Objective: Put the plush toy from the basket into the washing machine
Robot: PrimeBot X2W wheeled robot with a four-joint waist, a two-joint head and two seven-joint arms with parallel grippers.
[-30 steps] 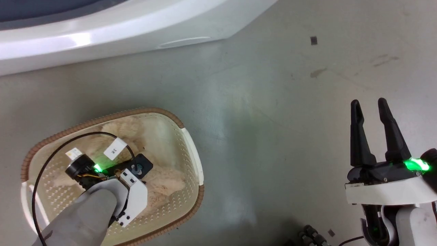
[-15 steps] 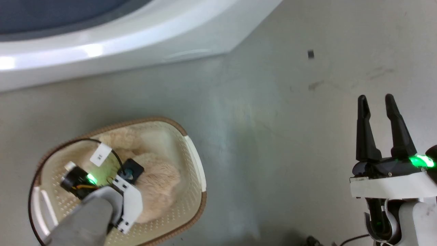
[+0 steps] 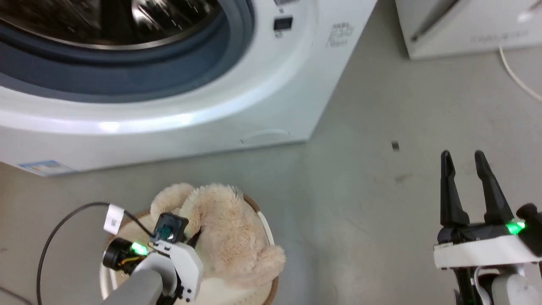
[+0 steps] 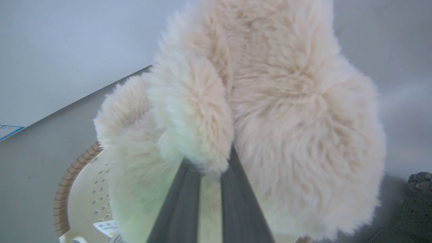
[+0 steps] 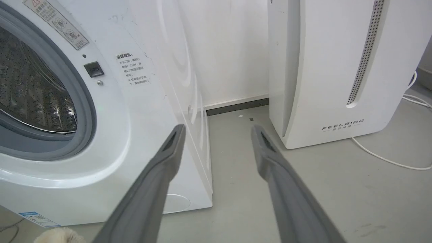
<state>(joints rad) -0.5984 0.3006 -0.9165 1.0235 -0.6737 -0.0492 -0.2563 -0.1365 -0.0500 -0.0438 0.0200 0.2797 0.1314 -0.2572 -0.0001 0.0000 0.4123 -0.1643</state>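
Lifting is judged the step in hand: the plush toy [image 3: 230, 237] is pinched by the left gripper [image 4: 210, 162], its fingers nearly closed and buried in fur, and is held just above the basket [image 4: 72, 170]. Next, a carry up and forward into the open drum [image 3: 106, 21] of the washing machine [image 3: 211, 106] is called for. The right gripper [image 3: 461, 156] is spread, empty, over the floor.

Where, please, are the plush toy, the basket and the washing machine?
plush toy [image 3: 230, 228]: head view, furry body.
basket [image 4: 64, 184]: left wrist view, braided rim.
washing machine [image 5: 135, 111]: right wrist view, white front panel.
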